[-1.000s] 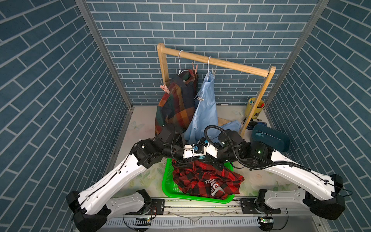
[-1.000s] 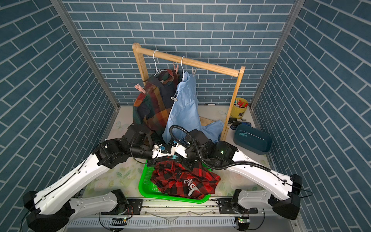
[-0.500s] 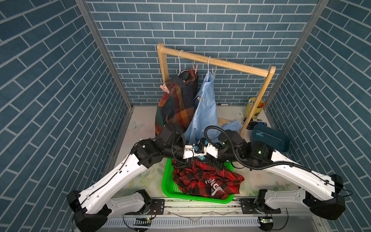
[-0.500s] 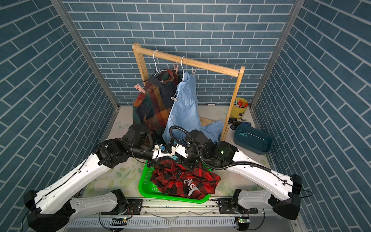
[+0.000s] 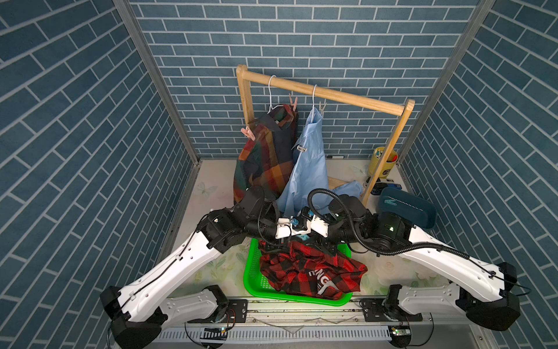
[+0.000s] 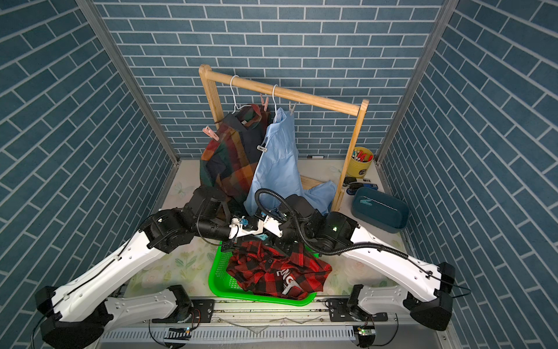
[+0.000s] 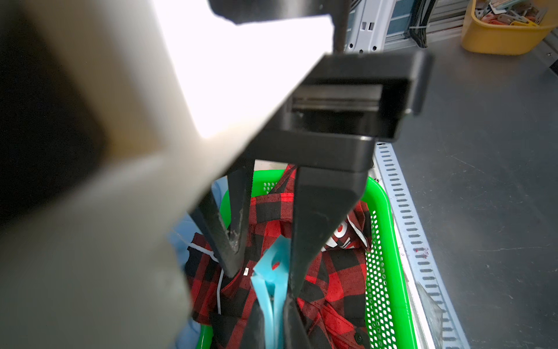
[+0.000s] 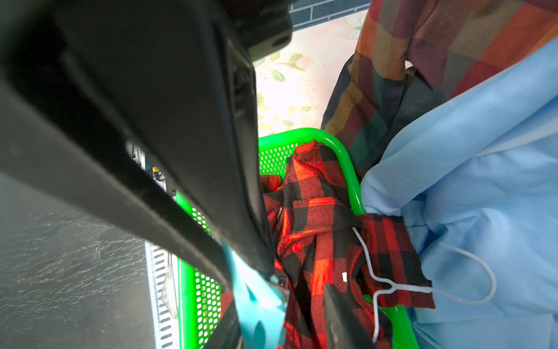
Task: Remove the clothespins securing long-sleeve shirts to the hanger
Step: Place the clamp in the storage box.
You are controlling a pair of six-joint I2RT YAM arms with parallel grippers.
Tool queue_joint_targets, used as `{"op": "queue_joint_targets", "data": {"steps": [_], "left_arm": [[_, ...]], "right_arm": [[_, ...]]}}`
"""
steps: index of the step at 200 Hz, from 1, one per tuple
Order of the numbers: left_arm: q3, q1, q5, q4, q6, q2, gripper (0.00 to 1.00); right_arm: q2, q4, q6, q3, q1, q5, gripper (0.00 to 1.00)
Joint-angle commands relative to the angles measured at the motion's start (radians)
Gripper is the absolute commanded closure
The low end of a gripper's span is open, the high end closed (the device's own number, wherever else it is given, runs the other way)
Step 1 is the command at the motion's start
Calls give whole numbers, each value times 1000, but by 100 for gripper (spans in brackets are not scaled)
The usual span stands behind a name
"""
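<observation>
While the left gripper [image 7: 273, 305] pinches a teal-blue clothespin [image 8: 259, 308] above the green basket's [image 5: 251, 272] far rim, the right gripper [image 7: 264, 284] stands spread either side of it. At the bench's near edge, the red-and-black check shirt [image 5: 302, 272] lies in the basket.

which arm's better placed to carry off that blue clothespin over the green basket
Left, probably. The left pincer is shut on the blue clothespin, while the right pincer has its jaws apart around the pin, with a gap on one side, so it grips nothing.
</observation>
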Motion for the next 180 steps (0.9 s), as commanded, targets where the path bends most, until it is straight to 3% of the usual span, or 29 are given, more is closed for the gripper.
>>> {"op": "queue_joint_targets", "data": {"steps": [1,72,113,180], "left_arm": [[-6,-17,-27,-41,-24,45,100],[-16,-23,-32,-37,-26,51,98],[-23,-25,-40,-38,-27,56,97],[-26,-29,-53,-37,-26,64,88]], "right_arm": [[-9,133,-107,52,32,-21,54],[-13,146,-101,59,32,-21,54],[-14,147,-99,61,33,-31,60],[-6,142,-103,61,37,-41,92]]}}
